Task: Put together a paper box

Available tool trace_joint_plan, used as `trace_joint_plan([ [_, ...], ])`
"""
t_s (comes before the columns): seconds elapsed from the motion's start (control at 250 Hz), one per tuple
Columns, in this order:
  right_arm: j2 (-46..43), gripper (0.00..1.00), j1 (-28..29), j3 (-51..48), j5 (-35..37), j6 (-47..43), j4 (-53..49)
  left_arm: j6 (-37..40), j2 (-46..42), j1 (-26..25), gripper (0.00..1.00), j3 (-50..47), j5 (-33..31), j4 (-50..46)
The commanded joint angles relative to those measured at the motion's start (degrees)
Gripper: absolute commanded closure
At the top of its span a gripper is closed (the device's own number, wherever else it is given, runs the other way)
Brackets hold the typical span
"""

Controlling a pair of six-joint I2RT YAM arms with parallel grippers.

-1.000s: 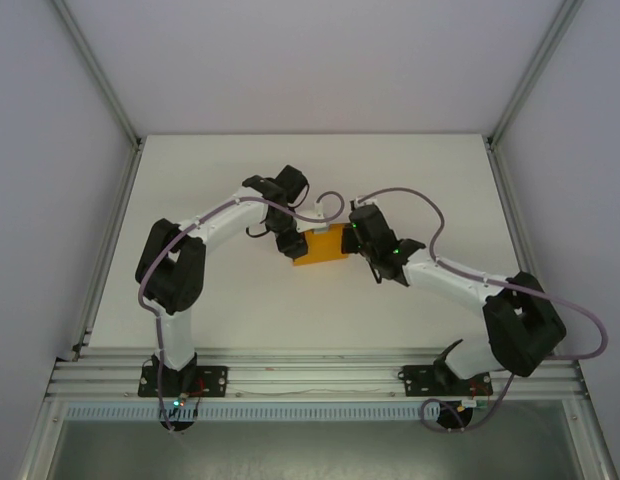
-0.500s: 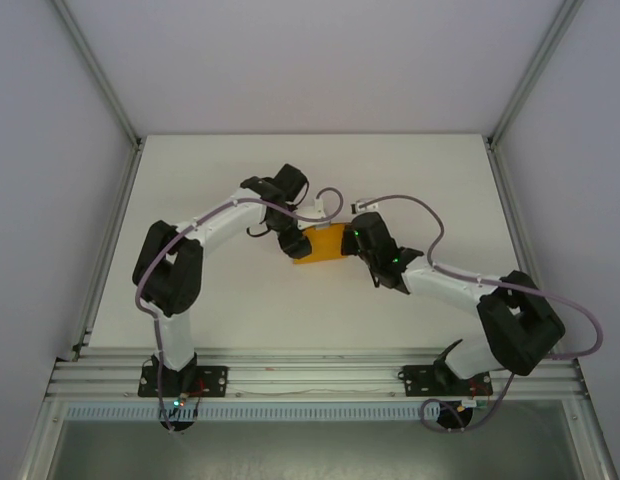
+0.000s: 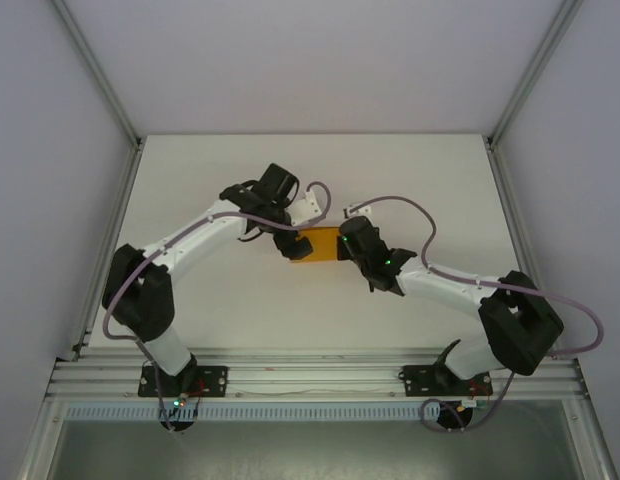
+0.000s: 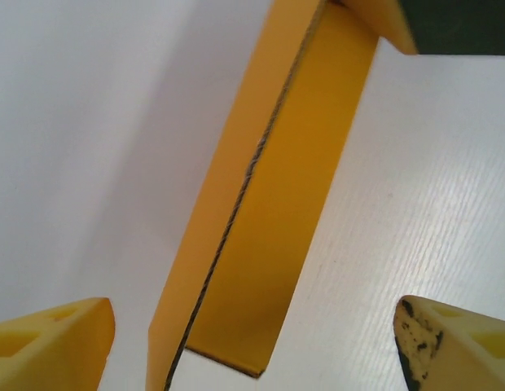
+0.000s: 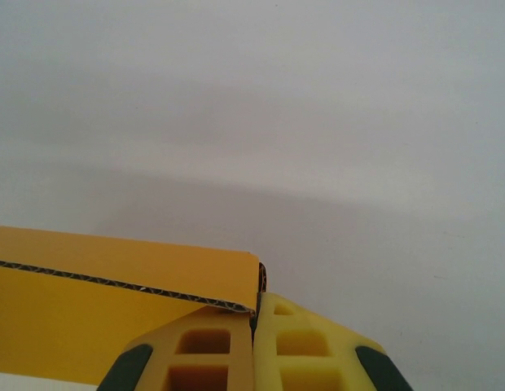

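Top external view. The paper box (image 3: 320,243) sits mid-table (image 3: 420,180), slightly left of centre, between the two wrists. The left gripper (image 3: 293,247) is at its left end and the right gripper (image 3: 342,245) at its right end. Only a short orange strip is visible, because both wrists cover the ends. I cannot tell how many flaps are folded, or the jaw state of either gripper, from here.

Left wrist view. The yellow fingers (image 4: 53,350) stand wide apart and released, with nothing gripped. An orange panel stands on edge on the table between them, tilted, with its raw fluted edge showing. It looks clear of both pads, though the contact zone is cut off at the bottom. A second flap and a dark shape at the upper right are cropped, so I cannot identify them.

Right wrist view. The two fingers (image 5: 208,354) are clenched together, with the corner of a card panel going into the seam between them. I read this as grasping the box by that corner. The rest of the box runs out of frame to the left, and the depth of the bite is hidden.

Handling, as judgement:
- The card is thin fluted stock, so very light and fairly stiff across a panel.
- It should hinge easily at the creases, and edges and corners will crush under a hard pinch.
- The surface looks smooth and may slip.
- The best hold is probably on a panel edge close to a crease, with the other gripper steadying the opposite wall.
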Motion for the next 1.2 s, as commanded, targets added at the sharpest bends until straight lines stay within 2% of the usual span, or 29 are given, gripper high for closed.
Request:
trace_joint_plan([
  [0.0,1.6,1.0,0.7,-0.8,0.2,1.0,-10.5,-8.7,-2.1,0.4,0.36,-1.5,-8.0,2.1],
  [0.048,1.5,1.0,0.7,-0.6,0.0,1.0,-11.0,-10.4,-2.3,0.6,0.45,-1.7,-8.1,1.3],
  [0.164,2.0,1.0,0.7,0.3,-0.8,1.4,-12.5,-10.5,-2.8,0.6,0.51,-4.1,-7.2,3.2],
  [0.32,2.0,1.0,0.7,0.9,-0.2,1.7,-13.0,-12.0,-1.0,0.7,0.67,-2.3,-9.6,2.3],
  [0.456,1.9,1.0,0.7,1.0,-0.8,2.0,-13.1,-12.9,-1.0,0.8,0.97,-1.6,-9.9,2.5],
  [0.695,2.7,1.0,0.8,1.9,-0.1,3.0,-14.4,-19.3,-1.4,0.5,0.95,-3.1,-10.4,3.1],
  [0.843,2.9,1.0,1.3,1.6,1.1,6.5,-14.8,-32.6,-1.2,-0.6,0.95,-4.2,-10.1,5.4],
  [0.871,2.9,1.0,1.4,1.3,1.3,7.0,-14.6,-36.0,-1.0,-0.7,1.0,-4.2,-9.7,5.4],
  [0.943,3.3,1.0,2.2,0.8,1.8,8.3,-14.7,-42.8,-0.8,-0.8,1.0,-4.3,-8.0,5.4],
  [1.039,3.7,1.0,3.5,0.8,3.5,9.3,-16.1,-48.2,-1.5,-0.8,1.0,-5.1,-8.2,4.6],
  [1.195,3.6,1.0,4.6,0.4,4.4,10.4,-15.7,-52.3,-0.7,-0.8,1.0,-5.2,-9.3,0.2],
])
